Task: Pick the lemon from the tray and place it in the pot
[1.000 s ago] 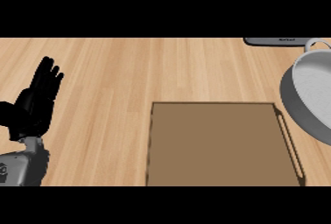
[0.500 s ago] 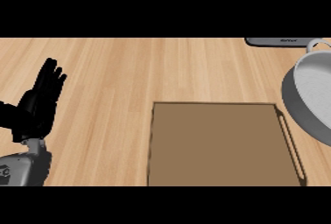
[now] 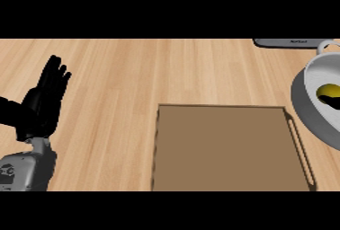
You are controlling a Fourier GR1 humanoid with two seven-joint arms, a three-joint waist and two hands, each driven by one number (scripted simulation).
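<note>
I see my left hand at the view's left edge, fingers straight and spread, pointing up, resting over the wooden counter and holding nothing. It sits there, I judge, simply to stay out of the working side. My right hand shows only as a dark bit at the lemon, so I cannot tell how its fingers stand.

Well off to the right of the resting hand, at the far edge, the pot shows only in part, and the lemon is a yellow patch inside it. My right hand overlaps the lemon's lower right. With the fruit already within the pot's wall, I judge the placing as good as done.

Between the hand and the pot lies the brown tray, nearer me, bare of fruit. Beyond the pot a grey object pokes in at the top edge. Nothing stands in the left hand's way.
</note>
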